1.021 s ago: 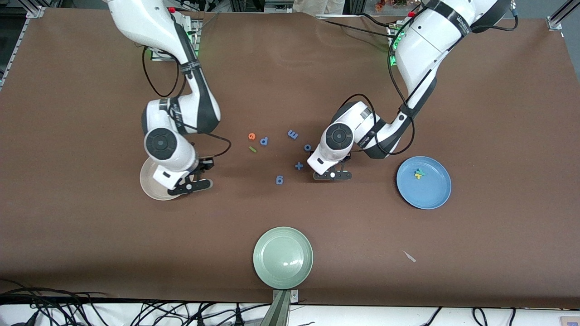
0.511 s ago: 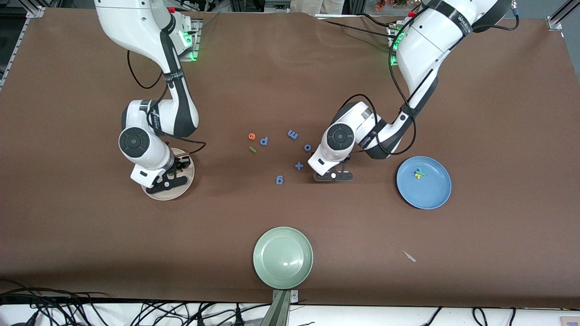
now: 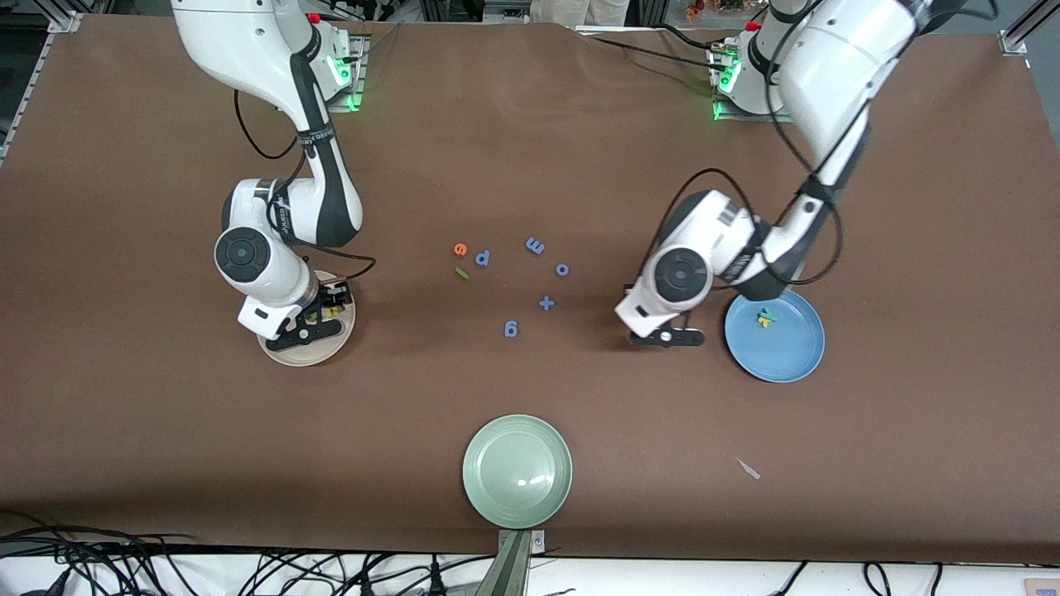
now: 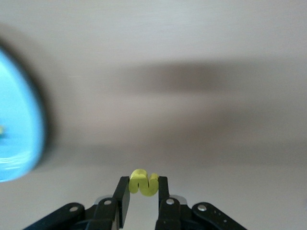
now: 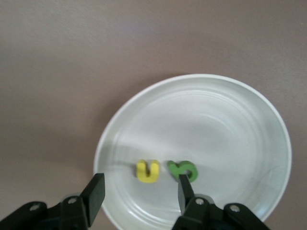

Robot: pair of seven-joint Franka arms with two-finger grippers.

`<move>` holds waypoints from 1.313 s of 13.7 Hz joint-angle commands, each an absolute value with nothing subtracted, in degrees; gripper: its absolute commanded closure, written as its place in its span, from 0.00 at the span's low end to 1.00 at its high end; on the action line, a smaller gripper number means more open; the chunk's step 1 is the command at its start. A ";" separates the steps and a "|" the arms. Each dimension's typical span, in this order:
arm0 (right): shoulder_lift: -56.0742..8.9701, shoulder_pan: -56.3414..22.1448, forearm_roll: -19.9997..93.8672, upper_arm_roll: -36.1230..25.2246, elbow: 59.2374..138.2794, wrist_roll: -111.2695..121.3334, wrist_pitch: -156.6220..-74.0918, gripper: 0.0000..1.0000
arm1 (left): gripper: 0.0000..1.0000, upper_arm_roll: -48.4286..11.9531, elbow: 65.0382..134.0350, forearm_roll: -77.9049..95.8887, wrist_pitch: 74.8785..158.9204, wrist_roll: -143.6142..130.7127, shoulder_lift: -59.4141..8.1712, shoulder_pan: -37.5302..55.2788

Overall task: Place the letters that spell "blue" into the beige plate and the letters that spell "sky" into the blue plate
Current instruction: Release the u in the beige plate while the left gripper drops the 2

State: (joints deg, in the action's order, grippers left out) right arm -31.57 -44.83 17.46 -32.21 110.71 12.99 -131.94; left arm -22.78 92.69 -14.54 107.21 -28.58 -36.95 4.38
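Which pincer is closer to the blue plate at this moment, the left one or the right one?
Left. The left pincer hangs just beside the blue plate, gripping a yellow letter. The right pincer is open over the beige plate.

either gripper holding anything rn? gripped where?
Left gripper pinches the yellow letter across its middle, beside the blue plate. Right gripper is open, holding nothing, over the beige plate.

A wide brown table (image 3: 530,149) fills nearly the whole frame. Metal brackets (image 3: 1014,37) sit at its upper corners, and green lights (image 3: 352,101) glow near the top edge. Along the bottom, black cables (image 3: 273,571) tangle on a white strip, with a grey post (image 3: 513,563) at centre.
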 commanded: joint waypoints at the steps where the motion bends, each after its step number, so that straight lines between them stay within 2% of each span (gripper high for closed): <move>1: -30.32 -46.14 18.63 -30.51 108.99 6.80 -128.86 0.30 | 0.74 -22.94 94.57 -14.77 103.98 -19.54 -34.72 -1.04; 4: -29.80 -46.58 18.63 -26.47 107.58 -2.42 -127.44 0.29 | 0.73 -23.03 95.45 -18.18 103.97 -14.88 -34.89 -5.25; 6: -29.71 -46.67 18.55 -22.69 107.23 -10.24 -127.79 0.28 | 0.65 -23.11 95.54 -18.19 104.32 -10.13 -35.24 -8.51; 7: -29.71 -46.76 18.54 -20.85 106.97 -14.11 -128.14 0.28 | 0.40 -23.20 95.54 -17.50 104.41 -8.98 -35.33 -9.57; 8: -29.62 -46.84 18.54 -19.26 106.79 -17.46 -128.23 0.28 | 0.03 -23.29 95.45 -17.40 104.33 -8.79 -35.33 -9.67; 9: -29.18 -46.93 18.54 -18.29 107.14 -19.23 -128.23 0.26 | 0.00 -23.38 95.28 -17.32 104.33 -8.79 -35.33 -9.58; 13: -29.70 -49.30 18.54 -15.29 107.40 -29.33 -131.91 0.26 | 0.00 -24.08 94.48 -16.44 104.06 -8.96 -34.63 -8.88; 16: -31.55 -52.64 18.37 -15.38 108.45 -33.39 -135.42 0.26 | 0.00 -25.31 94.31 -14.33 103.89 -9.49 -31.13 -8.97; 18: -32.60 -53.17 18.28 -15.56 108.72 -33.40 -136.58 0.27 | 0.00 -25.49 94.13 -13.98 100.83 -9.41 -27.35 -9.31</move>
State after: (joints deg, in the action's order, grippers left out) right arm -31.76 -52.55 17.82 -15.02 107.91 -32.88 -134.74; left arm -25.52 93.37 -15.39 103.83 -9.77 -32.55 -8.96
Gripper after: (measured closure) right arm 0.264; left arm 0.000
